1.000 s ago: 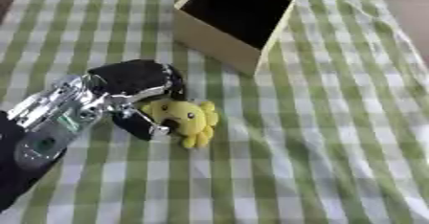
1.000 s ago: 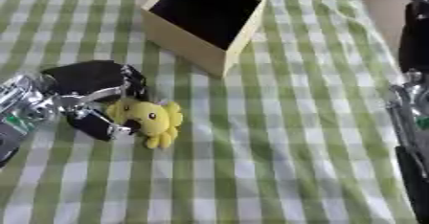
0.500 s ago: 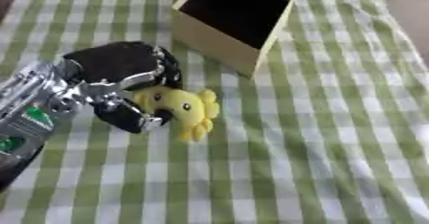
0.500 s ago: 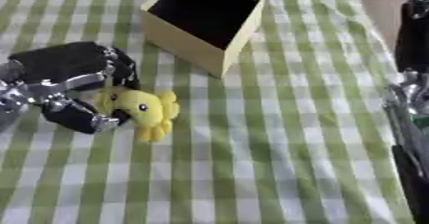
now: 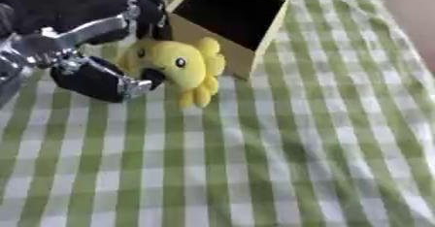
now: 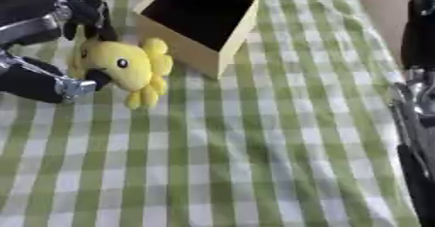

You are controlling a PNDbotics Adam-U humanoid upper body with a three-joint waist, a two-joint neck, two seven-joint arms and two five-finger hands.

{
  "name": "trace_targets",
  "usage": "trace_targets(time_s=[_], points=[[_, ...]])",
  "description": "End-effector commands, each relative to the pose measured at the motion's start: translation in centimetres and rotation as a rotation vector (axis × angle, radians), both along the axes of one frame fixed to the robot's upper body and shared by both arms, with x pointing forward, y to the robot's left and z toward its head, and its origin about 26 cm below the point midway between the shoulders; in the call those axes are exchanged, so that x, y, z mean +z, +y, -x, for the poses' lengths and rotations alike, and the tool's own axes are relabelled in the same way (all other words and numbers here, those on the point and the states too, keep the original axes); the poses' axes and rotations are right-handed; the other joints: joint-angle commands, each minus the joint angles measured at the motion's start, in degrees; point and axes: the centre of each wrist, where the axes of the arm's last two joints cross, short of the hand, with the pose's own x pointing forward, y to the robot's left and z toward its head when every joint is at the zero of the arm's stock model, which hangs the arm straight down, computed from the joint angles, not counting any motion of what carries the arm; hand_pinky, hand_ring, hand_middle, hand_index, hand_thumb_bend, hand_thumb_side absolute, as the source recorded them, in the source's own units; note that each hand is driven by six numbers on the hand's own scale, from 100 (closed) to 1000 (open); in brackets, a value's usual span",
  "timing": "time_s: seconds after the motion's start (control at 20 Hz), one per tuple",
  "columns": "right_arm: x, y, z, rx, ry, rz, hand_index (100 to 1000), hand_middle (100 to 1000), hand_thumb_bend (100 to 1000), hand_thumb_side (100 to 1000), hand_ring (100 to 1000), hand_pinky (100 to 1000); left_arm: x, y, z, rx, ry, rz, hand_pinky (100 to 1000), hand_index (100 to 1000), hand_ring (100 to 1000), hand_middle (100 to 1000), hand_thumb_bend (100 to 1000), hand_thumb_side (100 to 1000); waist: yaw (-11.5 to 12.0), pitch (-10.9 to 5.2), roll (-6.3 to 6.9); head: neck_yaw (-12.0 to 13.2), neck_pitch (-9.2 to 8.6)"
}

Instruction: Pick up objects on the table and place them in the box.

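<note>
Tablecloth (image 5: 255, 172): green-and-white checks are spreading bare across the near half.
My right arm (image 6: 416, 124): it is showing at 3 o'clock in the right eye view; I cannot tell what its fingers are doing.
My left hand (image 5: 93, 75): I am pinching the toy at 10 o'clock, thumb under its face, fingers curled behind it.
Yellow plush toy (image 5: 178, 66): it is hanging in my grasp, lifted, just beside the box's near wall.
Box (image 5: 229, 22): the open wooden box is standing at 12 o'clock, dark inside.
</note>
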Motion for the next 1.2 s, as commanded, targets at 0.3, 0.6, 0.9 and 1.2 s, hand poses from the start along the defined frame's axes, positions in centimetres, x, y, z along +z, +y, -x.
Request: trace_targets(time_s=[0.3, 0.6, 0.9, 1.2], points=[[1.4, 0.1, 0.4, 0.017, -0.048, 0.034, 794, 646, 100, 826, 686, 761, 3.4, 0.4, -2.2, 0.041, -0.131, 0.071, 438, 532, 540, 525, 100, 100, -1.24, -0.37, 0.66, 1.16, -1.78], [1.8, 0.4, 0.4, 0.036, -0.058, 0.039, 794, 645, 100, 828, 685, 760, 3.9, 0.4, -6.3, 0.095, -0.145, 0.137, 441, 530, 542, 529, 100, 100, -3.18, 0.54, 1.02, 2.78, -3.13], [2.3, 0.8, 0.4, 0.060, -0.071, 0.043, 793, 644, 100, 831, 684, 760, 4.4, 1.0, -9.2, 0.136, -0.172, 0.175, 447, 530, 545, 533, 100, 100, -5.50, 1.66, 1.86, 3.94, -4.93], [2.7, 1.3, 0.3, 0.083, -0.082, 0.040, 793, 644, 100, 828, 683, 760, 5.7, 1.4, -10.8, 0.191, -0.242, 0.218, 451, 532, 547, 534, 100, 100, -7.75, 2.46, 2.62, 5.47, -6.10]])
